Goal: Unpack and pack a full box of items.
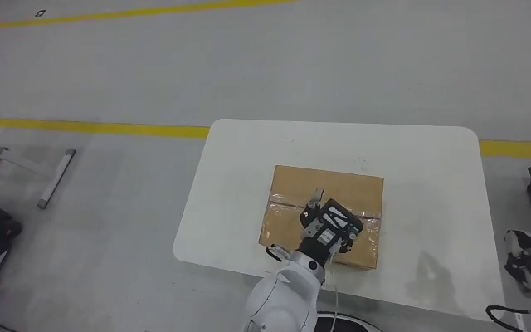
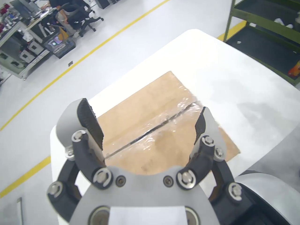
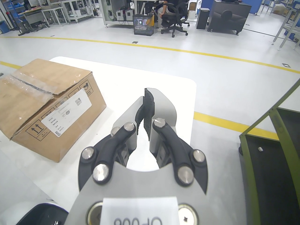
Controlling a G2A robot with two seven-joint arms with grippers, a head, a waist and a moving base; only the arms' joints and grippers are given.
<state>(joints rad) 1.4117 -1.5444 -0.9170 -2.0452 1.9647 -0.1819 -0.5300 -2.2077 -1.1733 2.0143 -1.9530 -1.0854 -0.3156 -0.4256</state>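
Observation:
A brown cardboard box point(image 1: 323, 184) lies on the white table point(image 1: 415, 149), its top flaps down and clear tape along the middle seam. My left gripper point(image 1: 329, 220) hangs just above the box's near half. In the left wrist view it point(image 2: 144, 108) is open, its fingers astride the taped seam of the box point(image 2: 152, 99) with nothing between them. My right gripper point(image 3: 148, 94) is shut and empty, by the table's near right corner; the box's side facing it bears a white label.
A dark green metal shelf rack point(image 3: 269, 153) stands close off the table's edge by the right gripper, and also appears in the left wrist view point(image 2: 269, 12). Bare tabletop surrounds the box on all sides. Yellow floor lines point(image 1: 99, 127) run past the table.

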